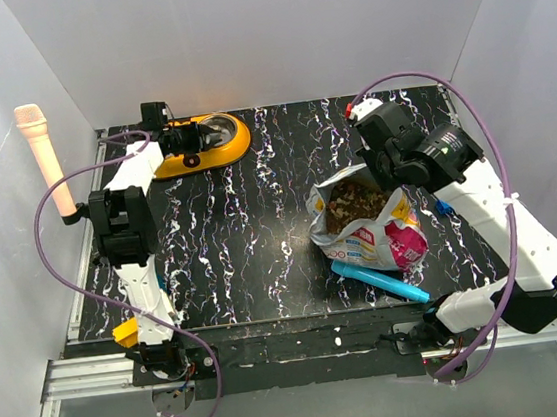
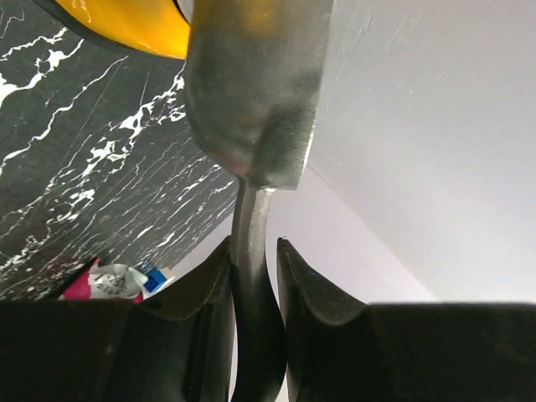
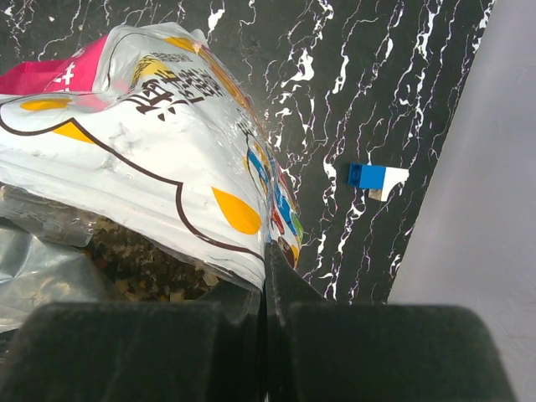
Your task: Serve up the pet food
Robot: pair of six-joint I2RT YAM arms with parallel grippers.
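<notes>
The pet food [image 1: 350, 202] is a heap of brown kibble inside the open silvery printed pouch [image 1: 369, 226] at centre right. It also shows in the right wrist view [image 3: 138, 270]. My right gripper [image 1: 382, 163] is shut on the pouch's far rim; the right wrist view shows the gripper [image 3: 266, 253] pinching the pouch [image 3: 151, 159] wall. My left gripper [image 1: 178, 137] is over the orange double bowl [image 1: 233, 143] at the far left. In the left wrist view this gripper [image 2: 253, 244] is shut on the grey metal scoop [image 2: 251, 92] handle, with the bowl's rim [image 2: 126, 25] beyond. What the scoop holds is hidden.
A blue tube [image 1: 379, 281] lies in front of the pouch. A small blue and white piece [image 3: 377, 177] lies on the mat to the right of the pouch. A pink microphone-shaped object [image 1: 40, 145] stands at the left wall. White walls enclose the mat.
</notes>
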